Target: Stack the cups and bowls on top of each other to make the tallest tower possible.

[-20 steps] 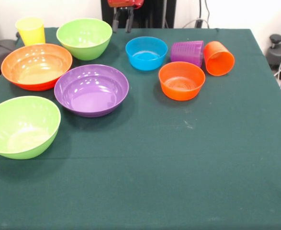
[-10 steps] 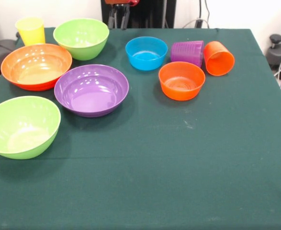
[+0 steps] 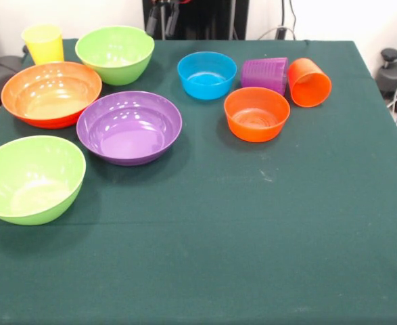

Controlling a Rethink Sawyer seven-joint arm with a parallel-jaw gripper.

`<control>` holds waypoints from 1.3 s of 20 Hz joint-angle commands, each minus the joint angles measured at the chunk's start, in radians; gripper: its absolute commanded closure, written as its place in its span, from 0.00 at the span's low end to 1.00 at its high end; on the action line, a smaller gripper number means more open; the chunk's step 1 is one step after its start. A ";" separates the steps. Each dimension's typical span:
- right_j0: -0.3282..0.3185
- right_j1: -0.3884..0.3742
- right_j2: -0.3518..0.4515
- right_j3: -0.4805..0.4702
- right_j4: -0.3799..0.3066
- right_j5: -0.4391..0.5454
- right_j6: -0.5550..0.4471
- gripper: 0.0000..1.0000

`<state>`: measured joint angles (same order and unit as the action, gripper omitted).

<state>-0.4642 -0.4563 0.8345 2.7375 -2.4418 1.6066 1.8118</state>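
Currently, front view only; no overhead supplied. Gripper (image 3: 162,16) shows just as two dark finger tips at the top edge, just right of the far lime bowl's rim; the tips stand slightly apart w/ nothing between them, so open and empty as far as visible. Vs. the earlier frames it has risen and drifted left, and the red wrist housing has gone out of shot. The far lime bowl sits a touch further left than a second ago; unchanged since half a sec ago. Judgement: arm withdrawing after a nudge or a released/failed grasp, no stacking gain. Inventory on the green surface (image 3: 252,237), all separate, nothing nested: yellow cup (image 3: 43,43) upright at far left corner; large orange bowl (image 3: 51,93) near it, touching or nearly touching the purple bowl (image 3: 129,127); near lime bowl (image 3: 31,179) at left edge; blue bowl (image 3: 206,74) centre-far; purple cup (image 3: 265,74) and orange cup (image 3: 309,82) both lying on their sides, adjacent, contact uncertain; small orange bowl (image 3: 256,114) just in front of them. No pink bowl seen. Task status: tower not begun. Tipped cups will need righting or a side grasp; risk of rolling.
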 commanded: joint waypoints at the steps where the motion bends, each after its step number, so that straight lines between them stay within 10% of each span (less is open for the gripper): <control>1: 0.048 0.249 -0.041 0.261 0.203 -0.221 0.153 0.00; 26: 0.070 0.282 0.014 0.280 0.228 -0.210 0.213 0.00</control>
<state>-0.3967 -0.4522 0.8908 2.7607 -2.4304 1.6902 1.8377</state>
